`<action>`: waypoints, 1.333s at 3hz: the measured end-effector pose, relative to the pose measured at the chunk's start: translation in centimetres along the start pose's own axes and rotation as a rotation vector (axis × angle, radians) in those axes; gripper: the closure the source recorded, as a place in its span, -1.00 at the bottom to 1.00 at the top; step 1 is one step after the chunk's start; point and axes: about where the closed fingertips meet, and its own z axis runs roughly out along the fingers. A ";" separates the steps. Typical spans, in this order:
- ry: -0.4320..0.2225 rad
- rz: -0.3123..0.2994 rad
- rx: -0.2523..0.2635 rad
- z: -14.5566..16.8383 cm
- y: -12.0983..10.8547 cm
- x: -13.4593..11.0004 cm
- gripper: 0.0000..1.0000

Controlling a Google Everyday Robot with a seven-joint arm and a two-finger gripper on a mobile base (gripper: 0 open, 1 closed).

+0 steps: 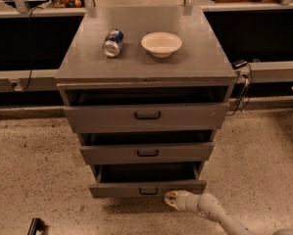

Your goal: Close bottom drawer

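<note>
The bottom drawer [147, 188] is the lowest of the grey cabinet's [146, 67] three drawers. It stands out a short way, with a dark gap above its low front and a small black handle [148, 191]. My gripper [171, 199] is on the end of a white arm coming in from the lower right. It sits just below and right of the drawer's handle, close to the drawer front.
The middle drawer [147, 152] and top drawer [145, 115] also stand slightly out. A tipped can [112, 42] and a white bowl [161, 44] lie on the cabinet top. Speckled floor surrounds the cabinet. A cable [242, 89] hangs at its right side. A dark object [35, 226] lies at the lower left.
</note>
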 end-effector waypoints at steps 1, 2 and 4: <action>0.027 -0.059 0.040 1.1 -4.0 0.8 1.00; 0.027 -0.059 0.040 1.1 -4.0 0.8 1.00; 0.026 -0.102 0.057 2.0 -5.8 0.7 1.00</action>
